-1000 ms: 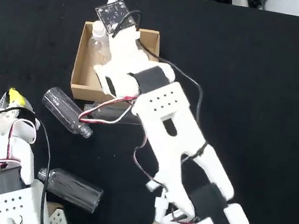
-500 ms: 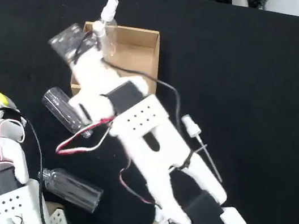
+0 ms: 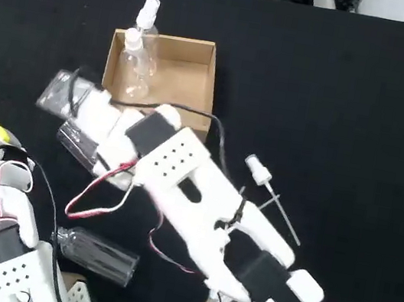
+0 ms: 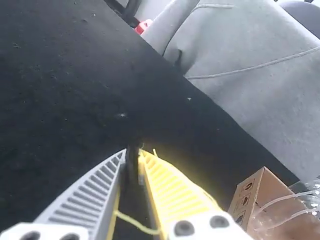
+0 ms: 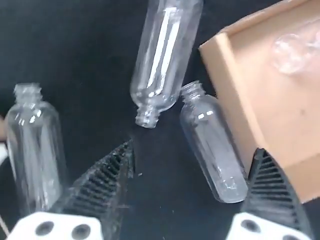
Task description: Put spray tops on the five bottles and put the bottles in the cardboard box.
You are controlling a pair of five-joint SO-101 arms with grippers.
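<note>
desk [image 3: 364,108] is holding the box [image 5: 240,90]; right tool [image 5: 194,149] is gaping empty above the bottle [image 5: 212,150] beside it; left tool [image 4: 132,156] is sitting closed

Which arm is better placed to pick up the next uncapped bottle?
Right. The right gripper, open, hangs over the uncapped bottles beside the cardboard box; the left gripper is shut and off to the side.
</note>
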